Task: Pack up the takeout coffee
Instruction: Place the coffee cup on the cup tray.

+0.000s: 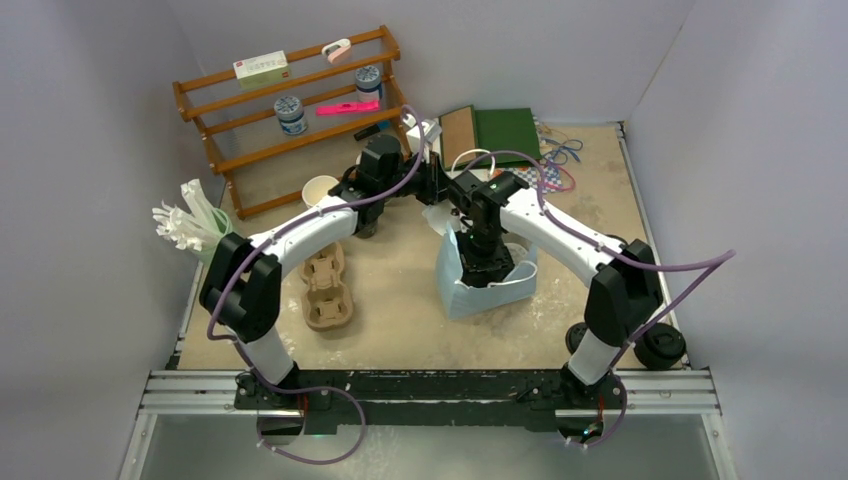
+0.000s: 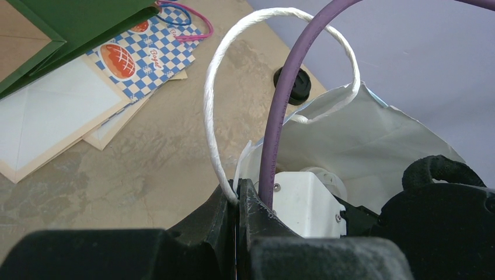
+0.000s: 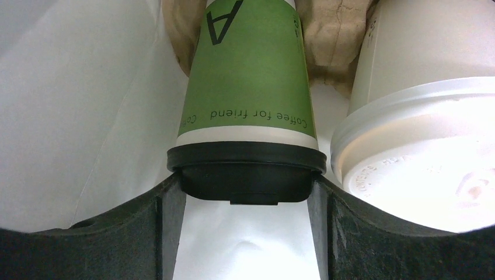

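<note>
top view, bag: a pale paper bag (image 1: 470,295) stands mid-frame on the tabletop (image 1: 400,320), and both arms meet over it.
top view, right pincer (image 1: 487,262): down inside the bag's mouth, so its jaws are hidden from here.
top view, left pincer (image 1: 432,186): at the bag's upper rim, up and left of the mouth.
left wrist, left pincer (image 2: 237,201): pressed together on the bag's white twisted handle (image 2: 211,93), apparently to hold the mouth open.
left wrist, risk: the thin handle could slip out or tear if this arm pulls. The bag wall would then fold onto the cups.
right wrist, right pincer (image 3: 245,189): clamped on the black lid of the green cup (image 3: 251,76), centre frame, inside the bag.
right wrist, neighbour: the white-lidded cup (image 3: 420,146) stands at the right, just beside the green one. Both seem seated in a pulp carrier (image 3: 335,35) at the top of the frame.
right wrist, risk: the grip is on the snap-on lid alone. A lift could pop the lid off, and an uneven release could tip the green cup against its neighbour.
</note>
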